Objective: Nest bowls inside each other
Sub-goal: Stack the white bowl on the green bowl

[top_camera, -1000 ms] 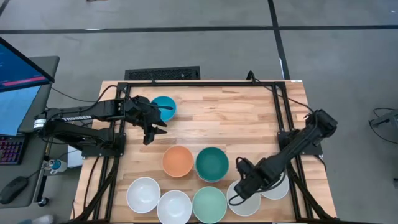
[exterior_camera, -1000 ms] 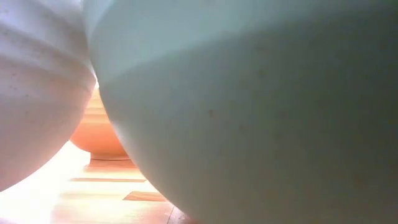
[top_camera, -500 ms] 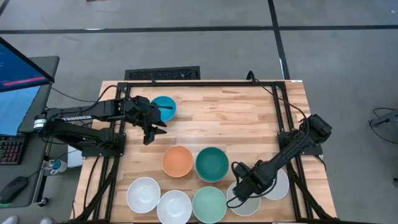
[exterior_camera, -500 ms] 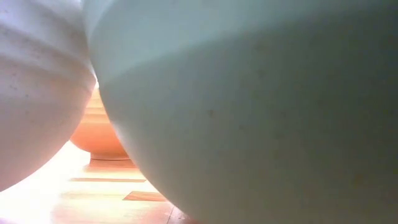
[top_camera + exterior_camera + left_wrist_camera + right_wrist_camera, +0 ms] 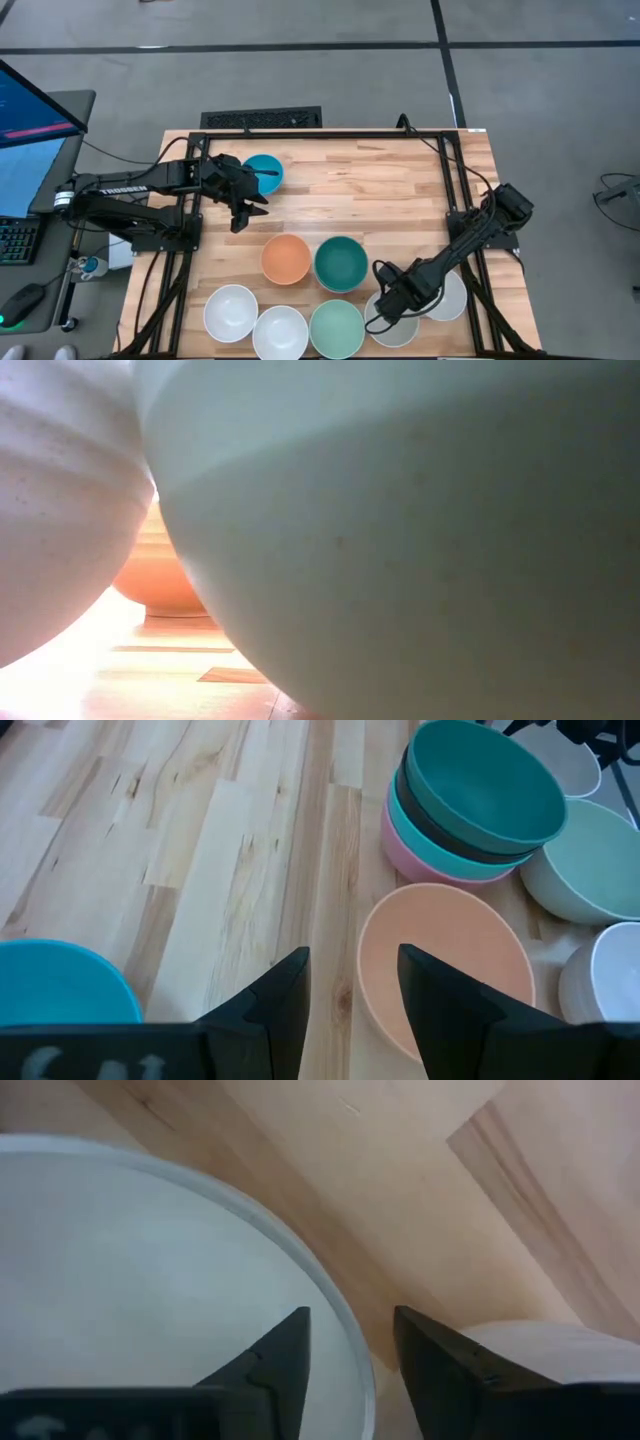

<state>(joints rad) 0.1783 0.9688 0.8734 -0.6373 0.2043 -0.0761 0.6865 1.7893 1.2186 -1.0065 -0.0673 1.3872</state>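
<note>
Wooden table (image 5: 400,190), lower right: right gripper (image 5: 381,317) jaws straddle white bowl (image 5: 395,328) rim, not clamped. Light, stiff, slick plastic; grip rim.

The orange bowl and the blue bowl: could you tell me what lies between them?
Only bare wood in the high view, between the orange bowl and the blue bowl; the left gripper hovers just beside that stretch.
</note>
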